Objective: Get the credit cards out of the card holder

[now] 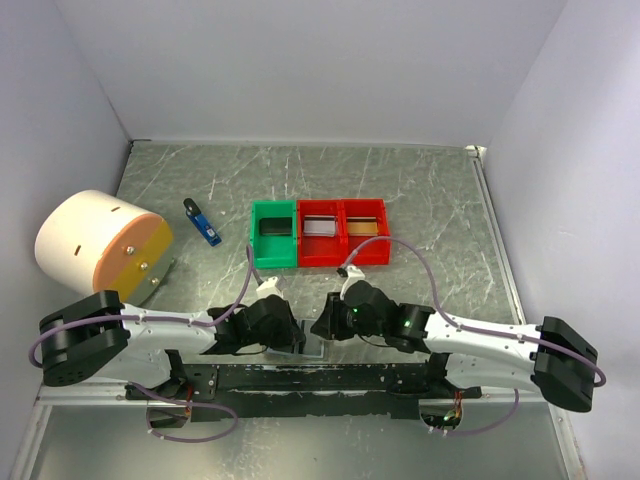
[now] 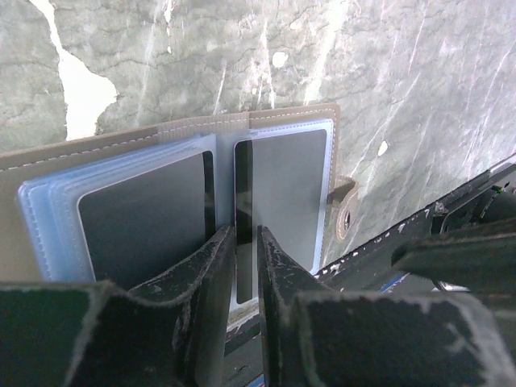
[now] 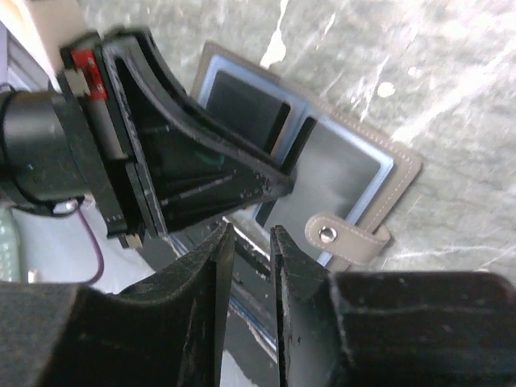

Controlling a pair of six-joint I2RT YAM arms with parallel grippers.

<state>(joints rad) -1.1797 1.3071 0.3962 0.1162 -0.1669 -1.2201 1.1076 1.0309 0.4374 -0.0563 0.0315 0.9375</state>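
The card holder (image 2: pixel 290 114) lies open on the table at its near edge, tan outside with two pale blue sleeved panels. A dark credit card (image 2: pixel 137 226) sits in its left panel and a grey one (image 2: pixel 290 193) in its right. My left gripper (image 2: pixel 246 234) hovers over the fold between the panels, its jaws a narrow slit apart with nothing seen between them. Beside the holder's snap strap (image 3: pixel 326 235), my right gripper (image 3: pixel 252 230) stands narrowly open and empty. In the top view both grippers (image 1: pixel 290 335) (image 1: pixel 322 325) nearly meet tip to tip and partly hide the holder.
A green tray (image 1: pixel 273 233) and two red trays (image 1: pixel 320 245) (image 1: pixel 365 245) stand behind the grippers; each red tray holds a card. A blue-and-black gadget (image 1: pixel 202 222) lies left of them. A white and orange drum (image 1: pixel 100 245) sits far left. The black base rail (image 1: pixel 310 378) runs just under the grippers.
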